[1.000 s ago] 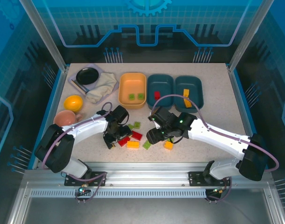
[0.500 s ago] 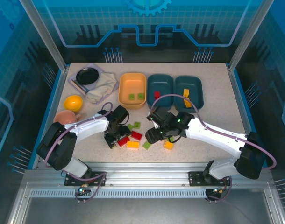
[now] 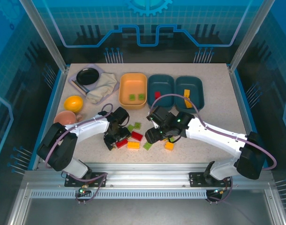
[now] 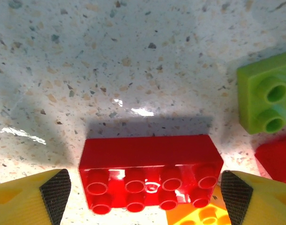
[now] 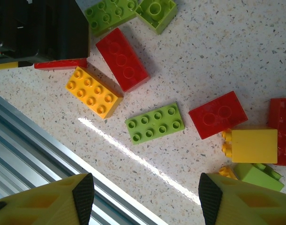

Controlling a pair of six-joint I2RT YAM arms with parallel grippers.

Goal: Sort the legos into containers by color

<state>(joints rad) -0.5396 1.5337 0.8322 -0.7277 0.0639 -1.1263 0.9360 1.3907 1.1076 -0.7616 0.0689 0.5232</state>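
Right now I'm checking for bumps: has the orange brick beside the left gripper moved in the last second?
No. The orange brick keeps its spot, same gap to the table's near edge.

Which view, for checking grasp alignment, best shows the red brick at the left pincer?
Left wrist: the red brick lies close, studs up, whole. Top external shows it small; right wrist, just a red edge.
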